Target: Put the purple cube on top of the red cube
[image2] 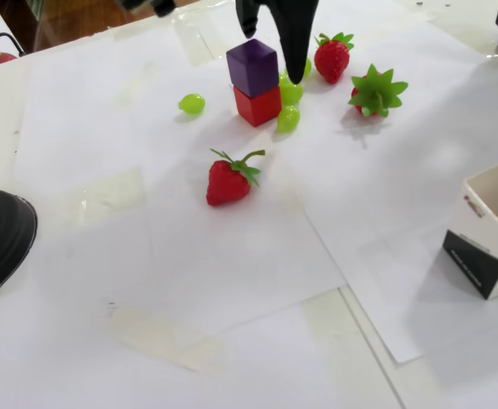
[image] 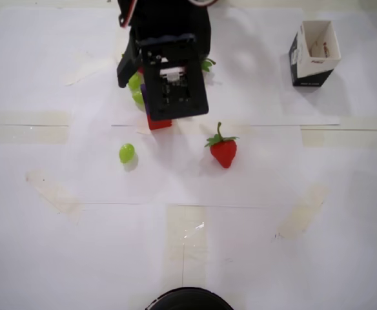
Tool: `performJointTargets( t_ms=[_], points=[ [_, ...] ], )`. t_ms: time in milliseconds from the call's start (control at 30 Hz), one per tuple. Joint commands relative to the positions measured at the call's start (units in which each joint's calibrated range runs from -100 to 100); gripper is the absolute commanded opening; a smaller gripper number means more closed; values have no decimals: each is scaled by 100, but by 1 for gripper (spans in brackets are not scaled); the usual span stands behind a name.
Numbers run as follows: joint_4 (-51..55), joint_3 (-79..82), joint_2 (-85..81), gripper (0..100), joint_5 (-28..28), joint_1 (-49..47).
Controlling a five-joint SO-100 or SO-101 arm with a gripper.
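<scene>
Two cubes stacked — claw [image2: 270, 38] just above-right

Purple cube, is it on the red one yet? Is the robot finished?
Looks done: in the fixed view the purple cube sits on top of the red cube. Nothing is in hand: the gripper is open and apart from the stack, just behind it. Probably the only thing left is for the arm to move away.

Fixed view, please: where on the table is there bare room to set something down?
Bare paper lies between the near strawberry, the white box and the black object. It is crowded around the purple cube stacked on the red cube, among grapes and the gripper.
</scene>
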Motion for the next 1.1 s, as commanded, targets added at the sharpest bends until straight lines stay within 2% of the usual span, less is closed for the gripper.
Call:
performJointTargets(
  t_ms=[0,133,300,467,600,733,833,1067],
  points=[
    [398,-581,-995,40,-107,-128],
    [210,292,-2139,36,-147,-194],
    [-1963,4292,-5243,30,-459,-312],
    [-2461,5992,-6679,22,-440,-231],
    [-2379,6410,-7152,10,-293,-128],
    [-2502,6528,-7229,7,-190,-120],
    [-2625,6819,-7659,1,-186,-150],
    [-2543,8428,-10703,0,-225,-113]
  ],
)
